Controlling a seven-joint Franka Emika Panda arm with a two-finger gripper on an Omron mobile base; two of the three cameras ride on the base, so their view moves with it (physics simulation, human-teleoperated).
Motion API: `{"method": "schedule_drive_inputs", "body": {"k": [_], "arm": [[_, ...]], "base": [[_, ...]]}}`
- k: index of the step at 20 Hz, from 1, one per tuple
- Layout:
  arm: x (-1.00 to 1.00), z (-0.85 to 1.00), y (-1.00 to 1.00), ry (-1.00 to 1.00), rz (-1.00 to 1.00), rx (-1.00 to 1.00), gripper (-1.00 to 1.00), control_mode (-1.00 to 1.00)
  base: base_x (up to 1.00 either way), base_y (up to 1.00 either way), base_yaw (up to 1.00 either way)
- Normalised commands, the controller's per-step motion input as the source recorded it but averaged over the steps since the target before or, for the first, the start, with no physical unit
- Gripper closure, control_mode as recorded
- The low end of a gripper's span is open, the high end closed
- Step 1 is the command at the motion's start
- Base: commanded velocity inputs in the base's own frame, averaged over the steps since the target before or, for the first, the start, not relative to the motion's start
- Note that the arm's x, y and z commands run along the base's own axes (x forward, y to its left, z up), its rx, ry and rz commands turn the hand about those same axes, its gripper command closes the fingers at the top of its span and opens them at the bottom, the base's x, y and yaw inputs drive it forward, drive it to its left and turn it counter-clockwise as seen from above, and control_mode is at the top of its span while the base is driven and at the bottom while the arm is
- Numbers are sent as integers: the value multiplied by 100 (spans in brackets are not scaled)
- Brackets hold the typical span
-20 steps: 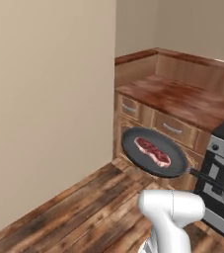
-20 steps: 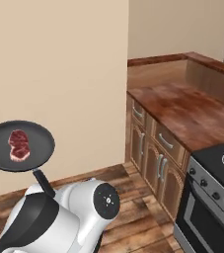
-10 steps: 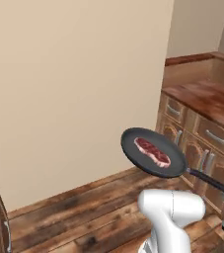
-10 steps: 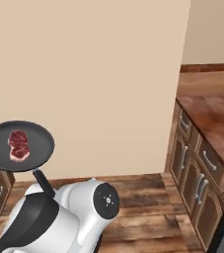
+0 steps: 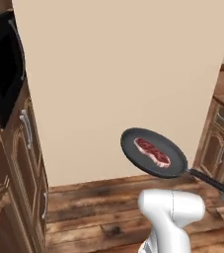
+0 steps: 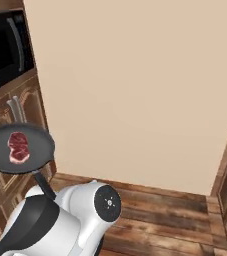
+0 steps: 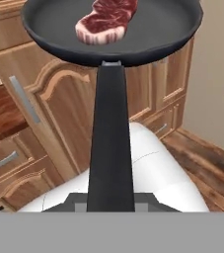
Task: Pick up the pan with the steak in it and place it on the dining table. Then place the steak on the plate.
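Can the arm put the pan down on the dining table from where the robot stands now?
Probably not. No table is in sight: the pan with the steak hangs in the air before a bare wall, with cabinets beside it. The base would likely have to drive on first.

The pan [image 5: 153, 152] hangs in open air over bare floor [image 5: 98, 207] — wall [image 5: 123, 74] ahead, tall cabinets [image 5: 19, 163] close on the left.

The pan [image 5: 154, 152], round, shallow and dark grey-black, hangs level in mid-air above the wooden floor, its long black handle [image 7: 110, 138] running straight back. The steak [image 5: 152, 151], a flat red slab with a whitish fat edge, lies inside the pan near its middle.
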Motion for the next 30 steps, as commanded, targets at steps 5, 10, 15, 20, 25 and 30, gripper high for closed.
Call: {"method": "schedule_drive_inputs", "body": {"k": [5, 10, 15, 20, 25, 30], "arm": [[0, 0, 0, 0, 0, 0, 100, 100], [0, 0, 0, 0, 0, 0, 100, 100], [0, 0, 0, 0, 0, 0, 100, 100], [0, 0, 0, 0, 0, 0, 100, 100], [0, 0, 0, 0, 0, 0, 100, 100], [0, 0, 0, 0, 0, 0, 100, 100]], "base": [[-11, 0, 50], [-11, 0, 50], [-11, 0, 50], [-14, 0, 49], [-14, 0, 49], [-13, 0, 49]]}}
